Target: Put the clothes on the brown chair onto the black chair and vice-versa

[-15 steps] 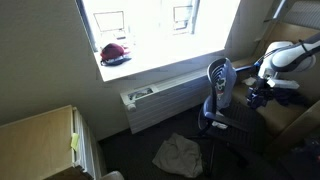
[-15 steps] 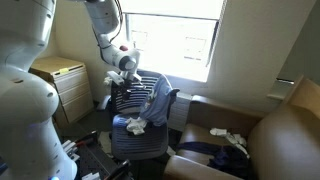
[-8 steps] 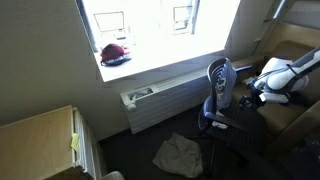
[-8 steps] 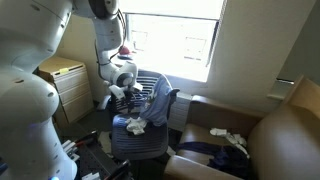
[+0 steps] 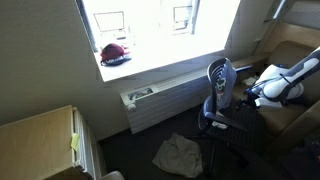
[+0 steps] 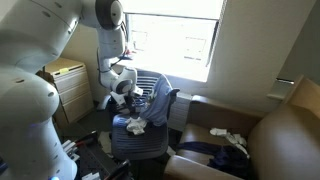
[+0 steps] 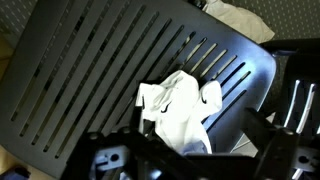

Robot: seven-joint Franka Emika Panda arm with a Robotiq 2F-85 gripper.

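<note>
The black slatted chair point(image 6: 142, 140) stands by the window, with a blue garment point(image 6: 158, 98) draped over its backrest and a white cloth point(image 6: 135, 125) on its seat. In the wrist view the white cloth point(image 7: 180, 105) lies crumpled on the black seat point(image 7: 90, 70). My gripper point(image 7: 185, 142) is open, just above this cloth, with a dark finger on each side. It also shows in both exterior views point(image 6: 122, 92) point(image 5: 256, 95), low beside the backrest. The brown chair point(image 6: 290, 135) holds a white cloth point(image 6: 228, 135) and a dark blue one point(image 6: 205, 150).
A beige cloth point(image 5: 180, 152) lies on the floor in front of the radiator point(image 5: 160, 100). A red cap point(image 5: 115, 52) sits on the window sill. A wooden cabinet point(image 6: 62, 80) stands behind the black chair. The robot's white base fills the left of an exterior view point(image 6: 25, 90).
My arm has lowered and moved in toward the black chair's seat, bringing the gripper down near the white cloth. The clothes have not moved.
</note>
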